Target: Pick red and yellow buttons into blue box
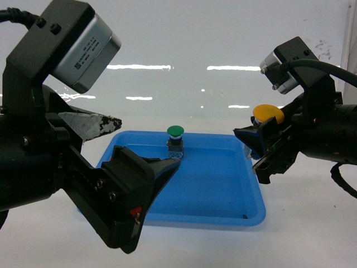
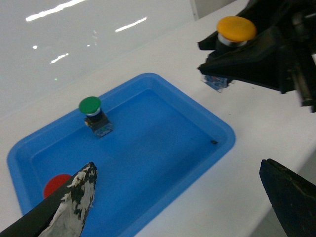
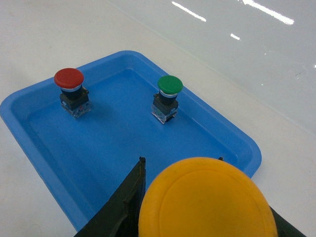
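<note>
Red button (image 3: 69, 79) half-hidden, yellow button (image 1: 268, 113) clamped in right tool (image 1: 262, 146)

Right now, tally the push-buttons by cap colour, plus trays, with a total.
Red push-button: 1, standing in the shallow blue tray
Green push-button: 1, standing in the same tray
Yellow push-button: 1, held by the right gripper, beside the tray
Shallow blue tray: 1
Total: 4 things (3 buttons, 1 tray)
</note>
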Controlling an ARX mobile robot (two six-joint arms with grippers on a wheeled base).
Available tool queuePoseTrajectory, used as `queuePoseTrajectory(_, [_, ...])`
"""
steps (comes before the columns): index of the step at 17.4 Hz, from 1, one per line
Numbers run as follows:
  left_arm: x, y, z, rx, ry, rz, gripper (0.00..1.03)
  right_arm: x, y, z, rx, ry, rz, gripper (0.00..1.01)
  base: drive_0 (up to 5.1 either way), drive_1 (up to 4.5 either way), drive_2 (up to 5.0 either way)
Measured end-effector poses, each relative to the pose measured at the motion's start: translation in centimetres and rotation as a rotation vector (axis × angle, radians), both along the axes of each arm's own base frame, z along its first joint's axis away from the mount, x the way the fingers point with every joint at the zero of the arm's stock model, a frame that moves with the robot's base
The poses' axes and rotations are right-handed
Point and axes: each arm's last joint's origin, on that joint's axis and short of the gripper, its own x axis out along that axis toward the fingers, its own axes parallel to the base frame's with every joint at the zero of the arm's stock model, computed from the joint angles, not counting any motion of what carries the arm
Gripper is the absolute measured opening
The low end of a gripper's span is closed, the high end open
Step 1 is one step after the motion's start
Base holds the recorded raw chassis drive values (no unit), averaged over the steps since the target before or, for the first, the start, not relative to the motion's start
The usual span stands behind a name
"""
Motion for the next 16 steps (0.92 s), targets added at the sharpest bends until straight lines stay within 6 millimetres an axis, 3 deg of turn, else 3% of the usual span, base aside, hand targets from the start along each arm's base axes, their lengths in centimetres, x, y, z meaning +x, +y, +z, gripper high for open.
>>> queuePoseTrajectory(6, [4.7,0.7,-2.8,0.106,-0.007,0.120,0.98,0.0,0.0,0.0,0.000,0.000,0.000,0.36,0.0,0.00,0.0])
queuePoseTrajectory(8, [6.1,1.8,-4.1,0.138,0.015,0.191,0.98,0.0,0.0,0.0,0.000,0.000,0.000,0.36,0.0,0.00,0.0])
queuePoseTrajectory(12, [7.6,3.3,-5.0,0.158,0.035,0.297,0.98,0.0,0.0,0.0,0.000,0.000,0.000,0.36,0.0,0.00,0.0])
queuePoseTrajectory(16, [8.0,2.6,-4.8,0.091,0.104,0.270,0.98,0.0,0.0,0.0,0.000,0.001,0.000,0.36,0.0,0.00,0.0])
